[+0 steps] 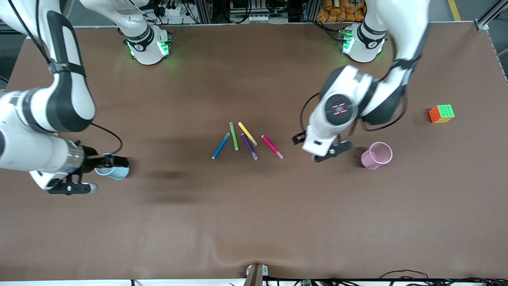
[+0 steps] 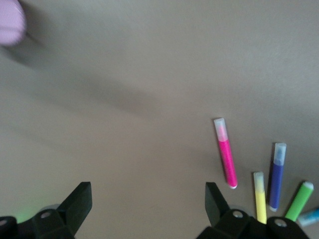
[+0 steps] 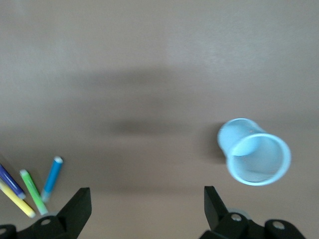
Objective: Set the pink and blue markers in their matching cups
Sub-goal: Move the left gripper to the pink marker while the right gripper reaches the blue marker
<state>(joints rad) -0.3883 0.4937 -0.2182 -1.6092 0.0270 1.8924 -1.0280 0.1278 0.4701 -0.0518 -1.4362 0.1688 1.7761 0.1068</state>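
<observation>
The pink marker (image 1: 272,147) and the blue marker (image 1: 221,145) lie in a fan of pens mid-table. The pale pink cup (image 1: 377,155) stands toward the left arm's end and the light blue cup (image 1: 113,171) toward the right arm's end. My left gripper (image 1: 299,138) is open and empty over bare table between the pink marker and the pink cup. Its wrist view shows the open gripper (image 2: 148,199), the pink marker (image 2: 227,154) and the pink cup (image 2: 10,22). My right gripper (image 1: 117,161) is open and empty high above the table, with the blue cup below and off to one side. Its wrist view shows the open gripper (image 3: 148,204), the blue cup (image 3: 254,152) and the blue marker (image 3: 52,178).
A green pen (image 1: 234,136), a yellow pen (image 1: 247,133) and a purple pen (image 1: 249,146) lie between the blue and pink markers. A colourful puzzle cube (image 1: 441,113) sits near the left arm's end of the table, farther from the front camera than the pink cup.
</observation>
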